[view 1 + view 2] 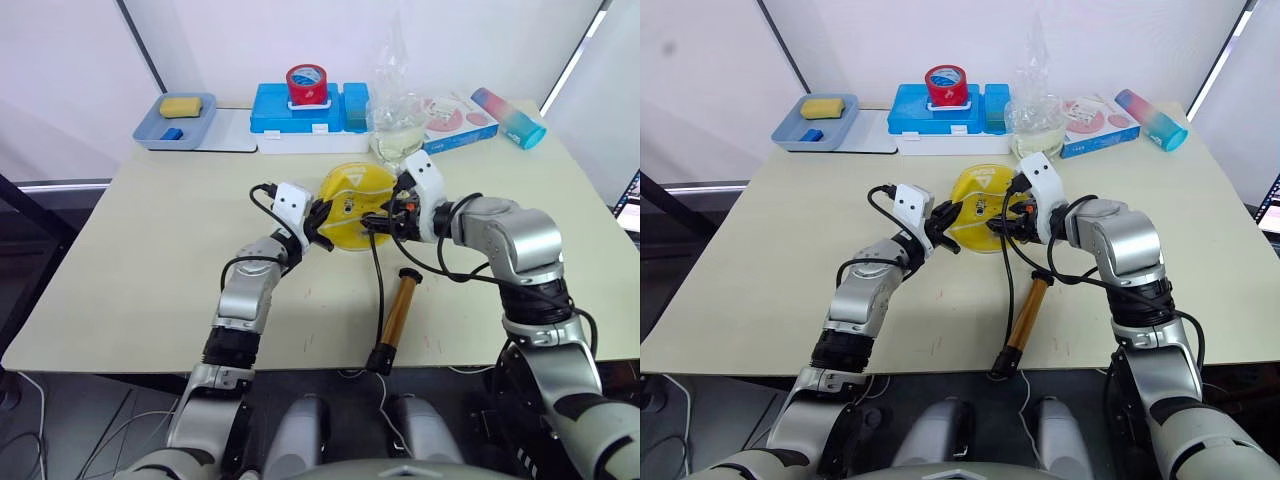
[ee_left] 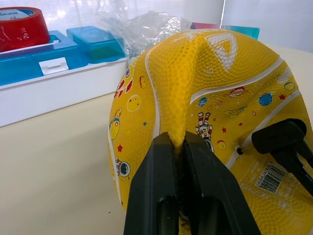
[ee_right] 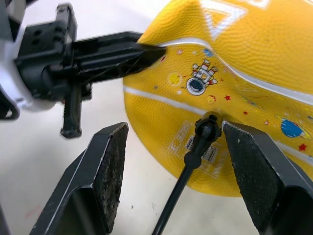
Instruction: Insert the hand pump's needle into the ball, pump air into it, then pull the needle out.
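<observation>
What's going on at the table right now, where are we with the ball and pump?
The left gripper is shut on a pinched fold of the saggy yellow ball, holding it on the table. The needle fitting sits at the ball's valve, apparently inserted, with the right gripper open around it, fingers apart and not touching. The hand pump lies on the table nearer the robot, untouched, its hose running up to the ball.

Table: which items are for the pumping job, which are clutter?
Job: ball, pinched by left gripper; pump; hose; needle fitting at the ball, between the open right gripper's jaws.

Clutter: tape roll, blue box, tray, plastic bag, tube.
</observation>
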Tool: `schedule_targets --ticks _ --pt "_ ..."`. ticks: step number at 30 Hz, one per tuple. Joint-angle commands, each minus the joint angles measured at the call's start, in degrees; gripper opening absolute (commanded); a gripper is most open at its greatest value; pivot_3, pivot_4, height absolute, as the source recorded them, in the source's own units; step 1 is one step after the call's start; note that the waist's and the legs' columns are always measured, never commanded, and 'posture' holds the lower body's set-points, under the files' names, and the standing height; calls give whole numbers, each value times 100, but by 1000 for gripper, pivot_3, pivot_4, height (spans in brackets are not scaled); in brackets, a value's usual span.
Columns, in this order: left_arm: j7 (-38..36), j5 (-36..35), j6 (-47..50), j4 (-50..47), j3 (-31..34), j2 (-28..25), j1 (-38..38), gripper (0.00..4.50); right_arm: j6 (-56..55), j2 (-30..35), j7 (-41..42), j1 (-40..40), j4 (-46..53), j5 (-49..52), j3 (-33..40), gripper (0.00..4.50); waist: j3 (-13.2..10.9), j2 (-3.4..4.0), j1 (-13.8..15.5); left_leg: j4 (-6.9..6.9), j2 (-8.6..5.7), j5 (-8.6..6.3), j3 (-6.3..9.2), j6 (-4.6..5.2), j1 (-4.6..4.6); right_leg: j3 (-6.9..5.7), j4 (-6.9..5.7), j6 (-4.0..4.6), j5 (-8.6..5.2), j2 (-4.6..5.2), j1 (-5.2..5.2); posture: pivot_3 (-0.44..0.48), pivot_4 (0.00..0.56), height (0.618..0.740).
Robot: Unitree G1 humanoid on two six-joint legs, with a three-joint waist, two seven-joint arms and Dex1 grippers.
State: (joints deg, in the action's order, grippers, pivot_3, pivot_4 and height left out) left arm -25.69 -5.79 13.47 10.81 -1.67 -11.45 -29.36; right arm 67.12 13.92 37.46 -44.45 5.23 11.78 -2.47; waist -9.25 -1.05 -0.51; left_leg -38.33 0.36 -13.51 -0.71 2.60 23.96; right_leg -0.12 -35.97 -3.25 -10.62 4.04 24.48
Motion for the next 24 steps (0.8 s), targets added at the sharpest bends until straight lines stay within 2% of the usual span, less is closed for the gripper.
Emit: schedule_targets --ticks 1,2,3,5,24 --pt "-65 42 134 164 -154 1 108 0 -173 -132 -401 16 58 120 307 3212 0 0 0 0 0 0 0 0 0 0 0 0 0 0 0 0 150 739" --pt "-71 42 136 160 -159 -3 111 0 -191 -165 -471 34 22 134 321 2677 0 0 -2 0 0 0 0 0 0 0 0 0 0 0 0 0 150 739" --pt "-74 43 137 163 -160 -7 110 0 -201 -217 -548 57 -4 155 340 2516 0 0 -3 1 0 0 -1 0 0 0 1 0 0 0 0 0 150 739" --pt "-77 43 137 172 -156 -13 103 0 -282 -292 -711 97 -67 130 307 1582 0 0 -1 2 -1 0 0 0 0 0 0 0 0 -1 0 0 150 739" --pt "-76 61 131 175 -186 -1 121 0 -350 -743 -1424 23 -502 384 335 1582 0 0 -8 2 1 0 -2 0 -1 1 1 0 -1 -1 0 0 150 739"
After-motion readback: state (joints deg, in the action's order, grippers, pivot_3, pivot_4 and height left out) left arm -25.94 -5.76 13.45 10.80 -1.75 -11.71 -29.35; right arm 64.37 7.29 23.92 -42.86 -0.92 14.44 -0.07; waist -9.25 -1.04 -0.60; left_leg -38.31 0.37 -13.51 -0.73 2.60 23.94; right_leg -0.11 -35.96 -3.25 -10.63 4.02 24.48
